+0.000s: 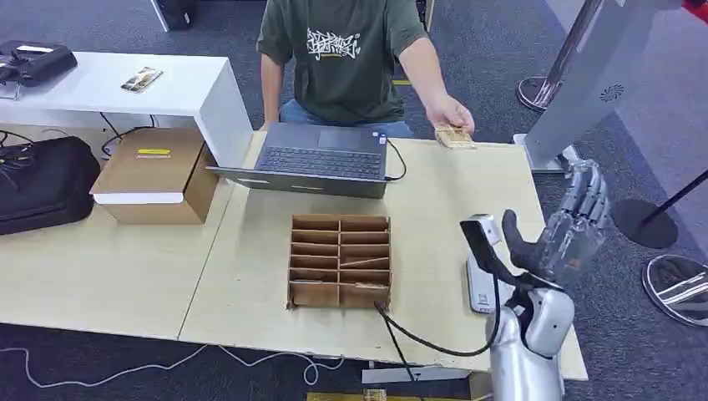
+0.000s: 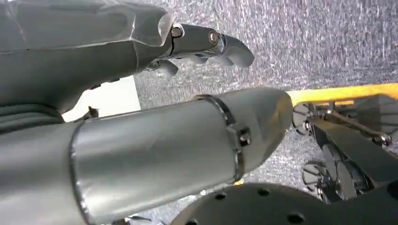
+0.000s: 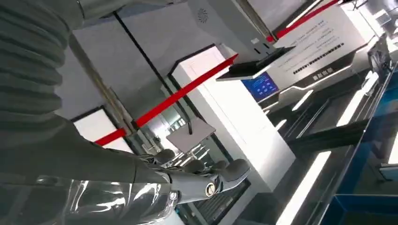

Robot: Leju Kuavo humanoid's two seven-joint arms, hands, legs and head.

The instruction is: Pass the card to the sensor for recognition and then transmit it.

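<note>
The right robot hand (image 1: 576, 219) is raised above the right edge of the table (image 1: 250, 276), palm turned away, its fingers (image 1: 587, 194) spread and slightly curled, holding nothing. Just beside it on the table, under the wrist, lies the sensor (image 1: 479, 280), a pale flat device with a dark cable (image 1: 417, 334) running off toward the front edge. The left robot hand (image 2: 206, 44) hangs over grey carpet, its fingers loosely curled and apart, with nothing in them.

The card (image 1: 455, 138) is well apart from the right robot hand, at the far right edge of the table, held in a person's hand (image 1: 451, 113). Between the card and the robot hand is bare table.

Near the middle of the table stands a cardboard divider box (image 1: 340, 261) with two columns of narrow slots; what lies in them cannot be told. Beyond it an open laptop (image 1: 321, 154) faces the person in a green shirt (image 1: 342, 58), who sits at the far side.

To the left, a closed cardboard carton (image 1: 154, 171) rests on the table beside a black bag (image 1: 42, 184). Behind them a white side table (image 1: 108, 83) carries a small packet (image 1: 142, 79) and a black device (image 1: 33, 60). At the far right stands a grey kiosk (image 1: 593, 83).
</note>
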